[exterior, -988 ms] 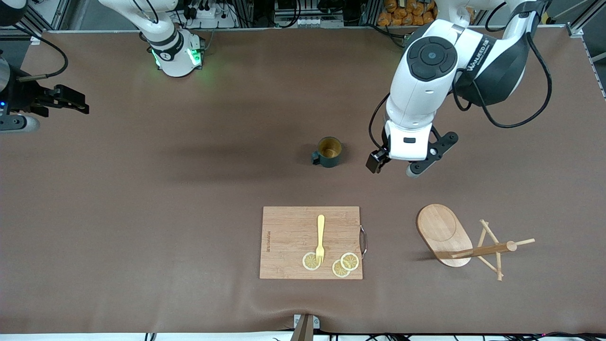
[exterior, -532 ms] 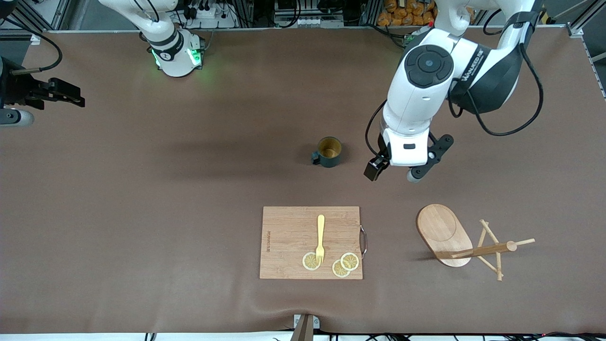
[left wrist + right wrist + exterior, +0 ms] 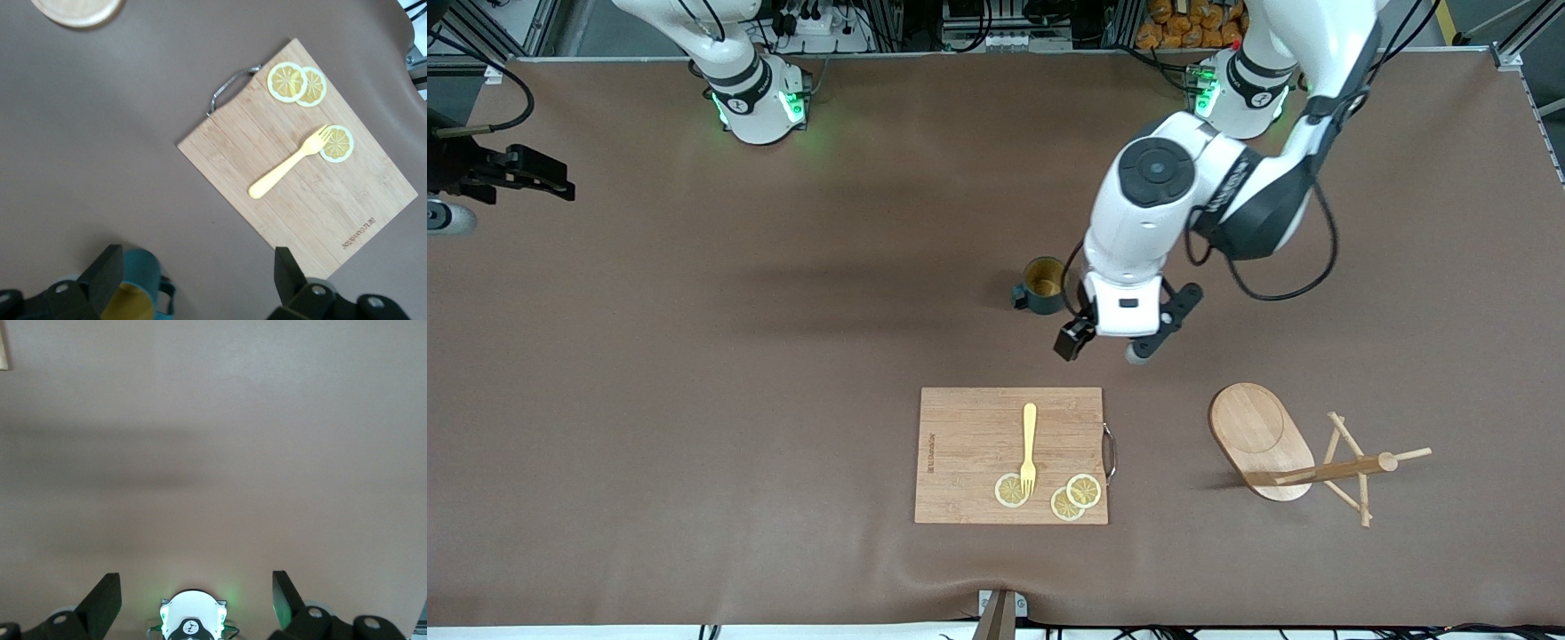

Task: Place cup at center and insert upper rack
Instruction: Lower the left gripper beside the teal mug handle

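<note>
Brown mat covers the desk (image 3: 694, 400); cables and metal framing run along the edge where the arm bases stand.

Landmark: the cup (image 3: 1042, 284), dark teal, upright near mid-desk, handle toward the right arm's end. Yellowish-tan inside; nothing visible in it. In the left wrist view only part of the cup (image 3: 137, 290) shows, cut off at the frame edge.

Left gripper (image 3: 1103, 342) hangs just beside the cup, over bare mat between cup and cutting board; fingers (image 3: 107, 273) spread wide, holding nothing.

Cutting board (image 3: 1011, 455) lies nearer the front camera than the cup. On it: a yellow fork (image 3: 1029, 449) and three lemon slices (image 3: 1073, 496); fork tines rest on one slice.

Upper rack (image 3: 1303, 455) lies tipped on its side, nearer the camera than the cup, toward the left arm's end; oval base up on edge, post and pegs lying along the mat.

Right gripper (image 3: 525, 173) waits at the desk edge at the right arm's end, well apart from the cup; partly cut off in the front view. Fingers (image 3: 107, 597) apart, empty.
</note>
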